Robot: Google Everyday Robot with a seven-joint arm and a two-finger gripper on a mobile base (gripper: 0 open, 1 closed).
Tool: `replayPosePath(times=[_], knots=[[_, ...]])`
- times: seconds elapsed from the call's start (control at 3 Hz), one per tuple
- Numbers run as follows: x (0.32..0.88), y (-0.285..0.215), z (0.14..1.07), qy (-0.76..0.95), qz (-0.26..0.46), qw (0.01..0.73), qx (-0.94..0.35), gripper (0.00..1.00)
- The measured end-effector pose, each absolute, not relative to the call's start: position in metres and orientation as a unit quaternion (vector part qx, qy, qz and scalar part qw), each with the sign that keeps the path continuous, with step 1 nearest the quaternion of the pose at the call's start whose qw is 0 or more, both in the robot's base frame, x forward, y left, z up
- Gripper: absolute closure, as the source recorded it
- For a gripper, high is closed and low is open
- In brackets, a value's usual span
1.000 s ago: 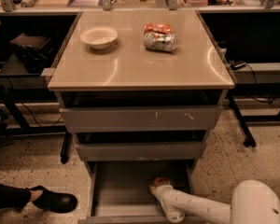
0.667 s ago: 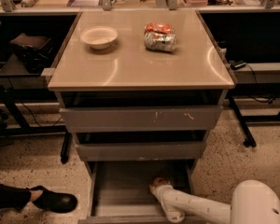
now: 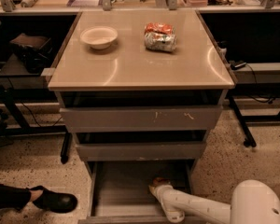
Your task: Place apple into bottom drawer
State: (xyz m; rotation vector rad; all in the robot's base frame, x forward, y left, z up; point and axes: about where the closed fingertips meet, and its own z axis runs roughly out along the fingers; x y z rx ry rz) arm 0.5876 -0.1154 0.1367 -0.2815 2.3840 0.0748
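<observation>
- Gripper low inside open bottom drawer, right side; its hold cannot be told.
- Apple at its tip, inside the drawer.
- Risk: withdrawing could knock the round apple rolling.

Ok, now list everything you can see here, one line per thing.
cabinet top: one, beige, centre of the view
bowl: one, cream, rear left of the cabinet top
snack bag: one, orange and silver, rear right of the cabinet top
top drawer: one, grey, just under the cabinet top
middle drawer: one, grey, below the top drawer
bottom drawer: one, grey, pulled open near the floor
apple: one, reddish, right side of the bottom drawer, partly hidden
shoe: one, black, on the floor at lower left
arm: one, white, reaching in from lower right
hand: one, pale, inside the bottom drawer by the apple
</observation>
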Motion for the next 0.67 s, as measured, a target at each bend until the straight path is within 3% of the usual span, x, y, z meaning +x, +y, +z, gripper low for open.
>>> replayPosePath(times=[0.33,0.67], knots=[[0.5876,-0.1154,0.1367,0.925,0.029,0.362,-0.109,0.0],[0.5876,-0.1154,0.1367,0.925,0.029,0.362,-0.109,0.0]])
